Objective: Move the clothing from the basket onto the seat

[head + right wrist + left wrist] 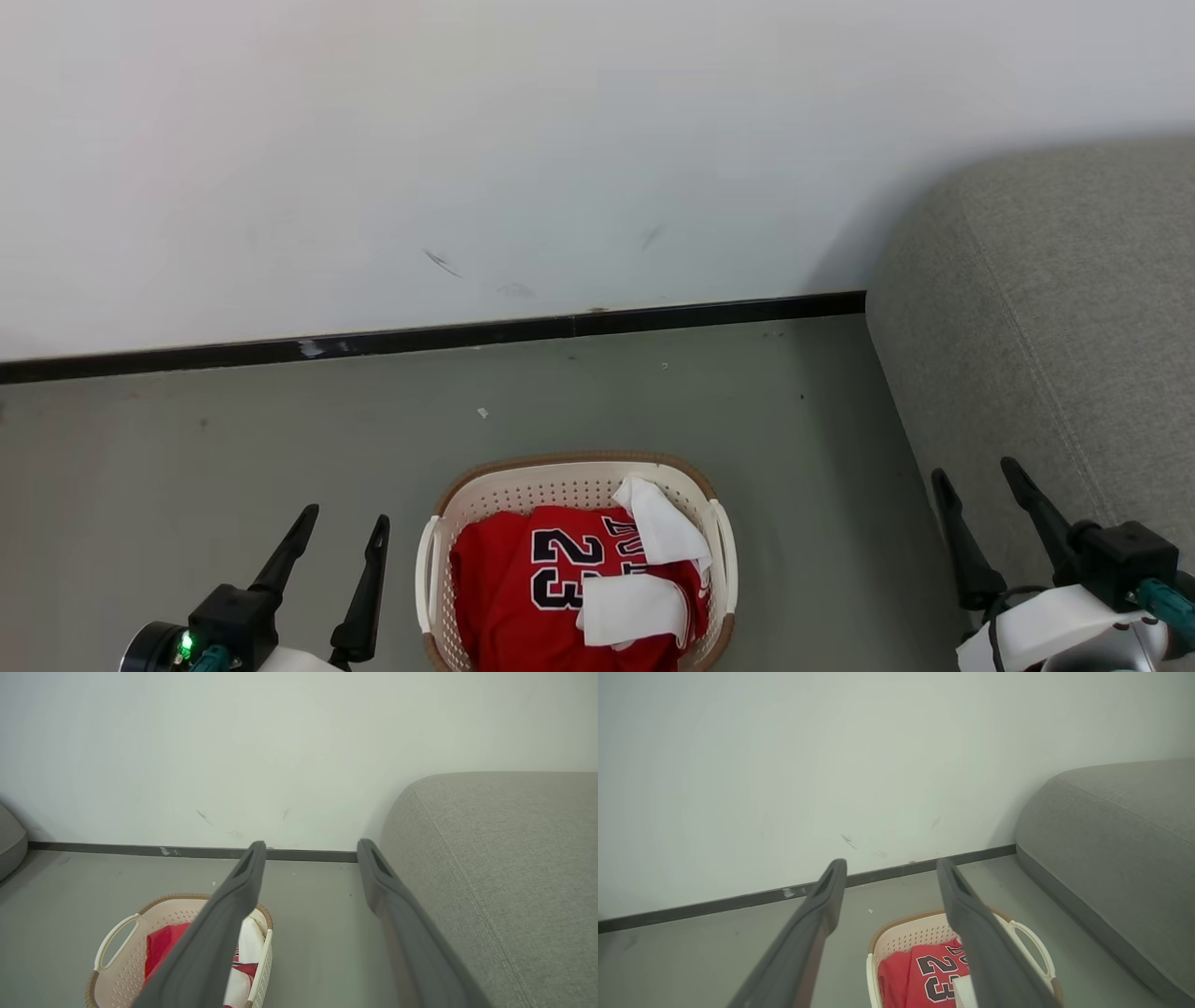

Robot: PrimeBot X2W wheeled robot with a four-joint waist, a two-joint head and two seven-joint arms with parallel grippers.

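Grey floor (233, 448) carries the oval cream plastic basket (523, 490), red jersey clothing (504, 579) inside; left gripper (344, 515) and right gripper (974, 469) hover spread, empty. Pickup seems unstarted; the next move calls for reaching in and pinching fabric.

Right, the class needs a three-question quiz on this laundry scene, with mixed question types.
1. True or false: the jersey lies inside the basket.
2. The sofa stands to which side of the basket? A) the robot's left B) the robot's right
3. Fill in: the left gripper and right gripper are both ____, holding nothing.
Key: 1 true; 2 B; 3 open.
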